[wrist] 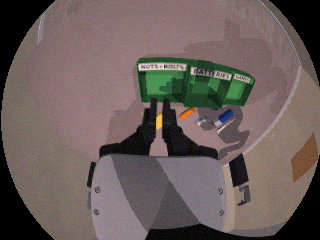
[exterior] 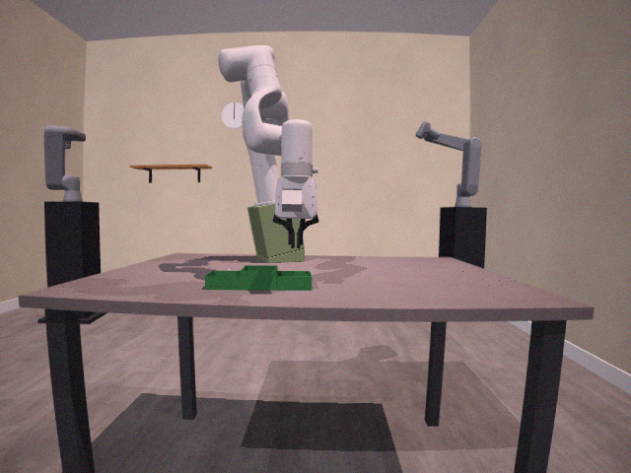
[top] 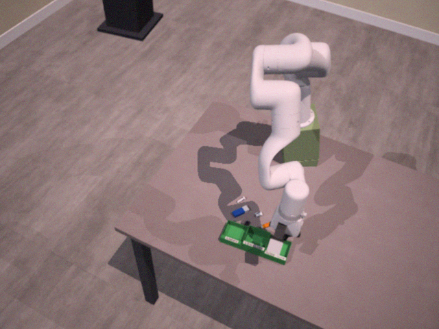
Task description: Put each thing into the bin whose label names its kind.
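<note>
The end effector (top: pixel 289 225) (exterior: pixel 296 247) (wrist: pixel 159 106) was narrow, its fingers nearly together with nothing gripped, and it hung above the tabletop (top: pixel 354 265) (exterior: pixel 407 285) (wrist: pixel 90 75). The wrist view showed a yellow piece (wrist: pixel 159 121) lying beyond the gap between the fingers; the top view did not show it. Its long axis ran roughly up and down the wrist view.

Near it lay an orange cylindrical piece (top: pixel 266 225) (wrist: pixel 188 113), tilted lower left to upper right in the wrist view. Beside that were a small pale piece (top: pixel 258 214) (wrist: pixel 201 121), a blue stick with a silver end (top: pixel 241 211) (wrist: pixel 226 117), and a slender pale piece (top: pixel 241 199) (wrist: pixel 225 126). The stick's silver end pointed lower left in the wrist view. The top view also showed a small black thing (top: pixel 247 223) just beside the bins.

Past the fingertips stood three green bins in a row. Their labels read "NUTS+BOLTS" (top: pixel 287 247) (exterior: pixel 294 280) (wrist: pixel 162 85) and "BATTERIES" (top: pixel 256 236) (exterior: pixel 259 277) (wrist: pixel 206 87); the third bin's (top: pixel 233 232) (exterior: pixel 223 281) (wrist: pixel 236 92) was too small to read surely. The exterior view hid the loose things' shapes, yet showed a wall shelf (exterior: pixel 171 166) far behind.
</note>
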Robot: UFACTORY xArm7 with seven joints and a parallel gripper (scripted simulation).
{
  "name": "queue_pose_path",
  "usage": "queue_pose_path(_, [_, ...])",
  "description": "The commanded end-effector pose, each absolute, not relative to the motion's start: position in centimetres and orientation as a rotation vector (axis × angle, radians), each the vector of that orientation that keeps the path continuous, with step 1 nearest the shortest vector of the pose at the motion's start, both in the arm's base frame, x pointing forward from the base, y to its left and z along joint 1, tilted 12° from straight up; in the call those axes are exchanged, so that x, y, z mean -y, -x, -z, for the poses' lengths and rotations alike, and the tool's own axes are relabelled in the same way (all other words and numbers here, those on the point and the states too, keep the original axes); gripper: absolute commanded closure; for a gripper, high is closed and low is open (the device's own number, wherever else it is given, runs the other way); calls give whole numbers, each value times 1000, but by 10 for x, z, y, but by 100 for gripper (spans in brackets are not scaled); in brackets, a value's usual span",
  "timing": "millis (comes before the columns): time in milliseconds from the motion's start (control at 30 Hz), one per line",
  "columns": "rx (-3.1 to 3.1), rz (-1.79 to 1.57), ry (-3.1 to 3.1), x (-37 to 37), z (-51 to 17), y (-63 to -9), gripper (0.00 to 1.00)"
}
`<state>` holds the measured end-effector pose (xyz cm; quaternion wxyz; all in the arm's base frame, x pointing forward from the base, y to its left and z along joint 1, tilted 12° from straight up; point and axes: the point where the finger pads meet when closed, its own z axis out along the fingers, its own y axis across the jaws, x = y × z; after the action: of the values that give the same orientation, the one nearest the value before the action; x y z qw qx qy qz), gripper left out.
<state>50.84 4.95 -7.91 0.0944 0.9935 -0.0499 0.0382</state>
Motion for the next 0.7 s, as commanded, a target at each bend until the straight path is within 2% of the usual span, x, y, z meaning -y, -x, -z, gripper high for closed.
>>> queue_pose_path(0, [148,-118,-2948,-57,42,-507,93])
queue_pose_path(267, [148,-118,-2948,-70,-23,-502,93])
queue_pose_path(667, [148,-118,-2948,-70,-23,-502,93])
